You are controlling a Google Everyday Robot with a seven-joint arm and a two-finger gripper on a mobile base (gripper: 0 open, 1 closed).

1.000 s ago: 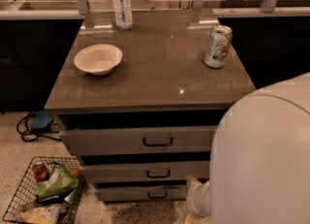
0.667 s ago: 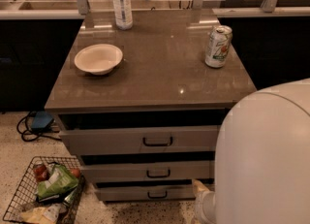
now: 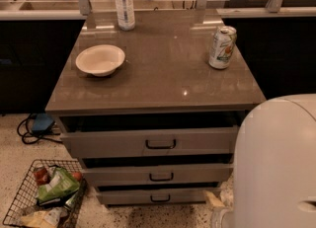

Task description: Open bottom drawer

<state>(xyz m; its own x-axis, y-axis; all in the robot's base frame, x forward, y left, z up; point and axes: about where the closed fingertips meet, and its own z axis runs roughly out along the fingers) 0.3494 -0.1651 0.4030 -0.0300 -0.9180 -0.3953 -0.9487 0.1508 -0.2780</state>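
The cabinet has three grey drawer fronts stacked under its top. The bottom drawer [image 3: 158, 196] is the lowest and narrowest, with a small black bar handle [image 3: 160, 199], and sits just above the floor. Its front stands slightly forward, with a dark gap above it. My gripper [image 3: 217, 206] is low at the bottom right, by the right end of the bottom drawer. It is mostly hidden behind my large white arm housing [image 3: 276, 168].
On the cabinet top [image 3: 163, 79] stand a white bowl [image 3: 100, 59], a water bottle [image 3: 124, 2] and a drink can [image 3: 221, 47]. A wire basket [image 3: 44, 200] of snack packs sits on the floor at the left. Cables [image 3: 37, 126] lie by the cabinet's left side.
The pale part of my arm at the bottom right has shifted a little down and right. The drawers and the things on top have not moved.
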